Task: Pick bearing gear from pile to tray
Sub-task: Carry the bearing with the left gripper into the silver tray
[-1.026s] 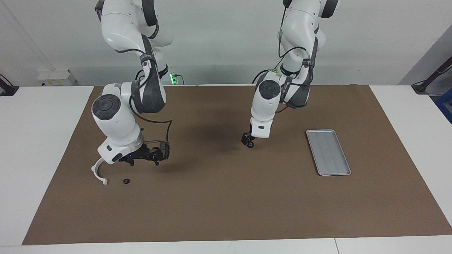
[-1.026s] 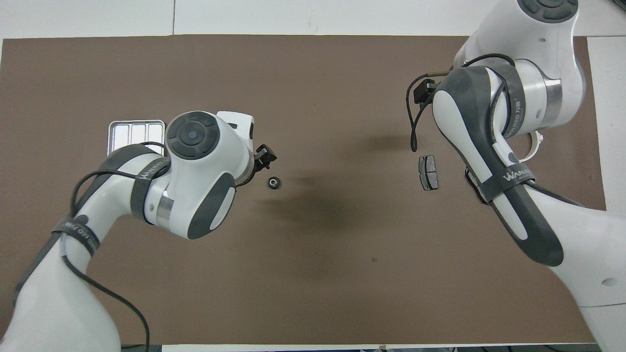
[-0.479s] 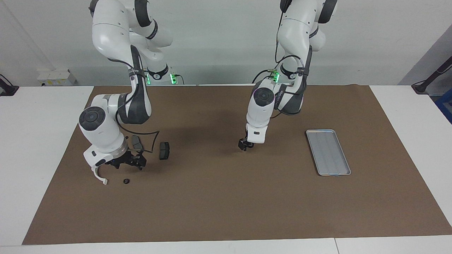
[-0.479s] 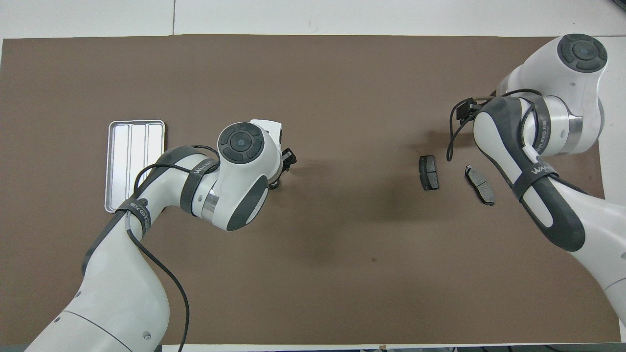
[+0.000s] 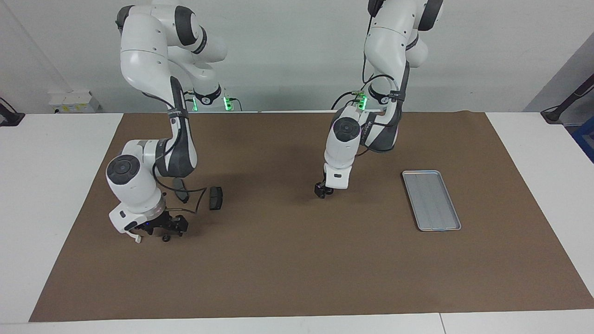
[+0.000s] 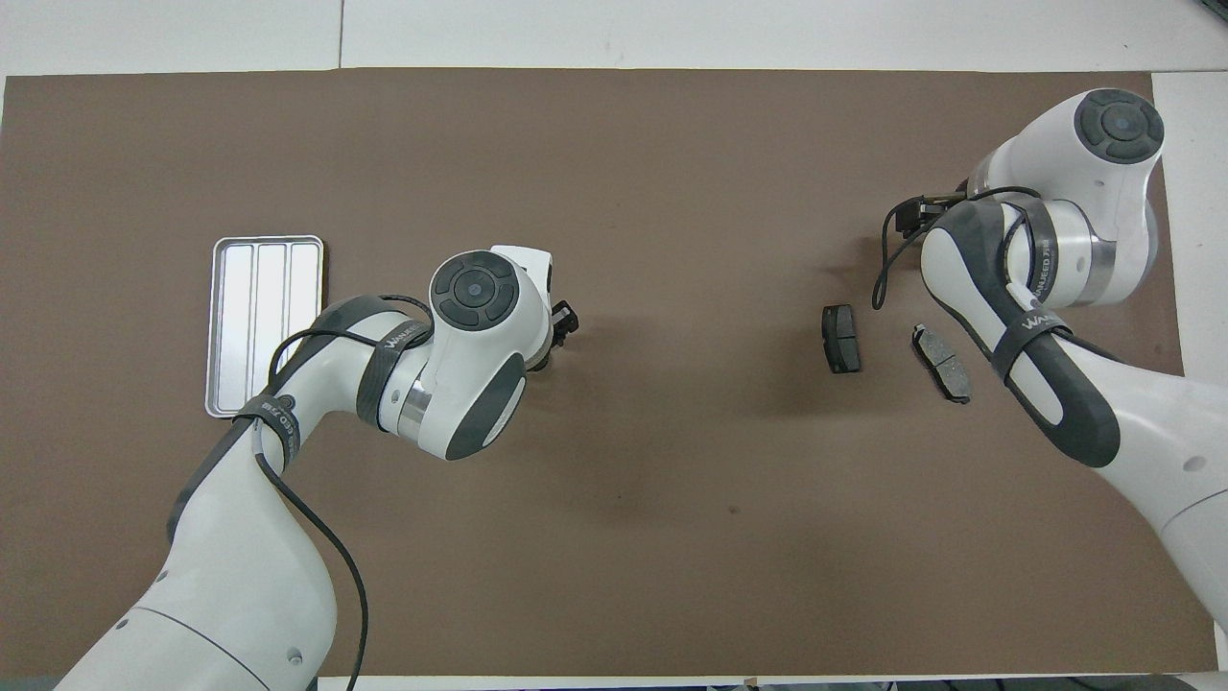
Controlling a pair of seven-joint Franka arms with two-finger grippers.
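My left gripper [image 5: 321,191] is down at the mat in the middle of the table, where its dark tips cover the bearing gear. In the overhead view the left hand [image 6: 564,320] hides that spot too. The pile lies toward the right arm's end: two dark brake pads [image 5: 216,198] [image 6: 841,338], the tip of a white half-ring [image 5: 136,239] and a small black round piece [image 5: 164,239]. My right gripper [image 5: 162,227] hangs open just above that piece, holding nothing. The silver tray [image 5: 431,199] [image 6: 264,321] lies bare toward the left arm's end.
A brown mat [image 5: 297,269] covers most of the white table. A loose black cable [image 5: 195,204] from the right arm droops beside the brake pads. The second brake pad [image 6: 941,362] lies close to the right forearm.
The right arm swung off the brake pads and lowered over the small black piece beside the half-ring. The left gripper came down onto the bearing gear, which no longer shows.
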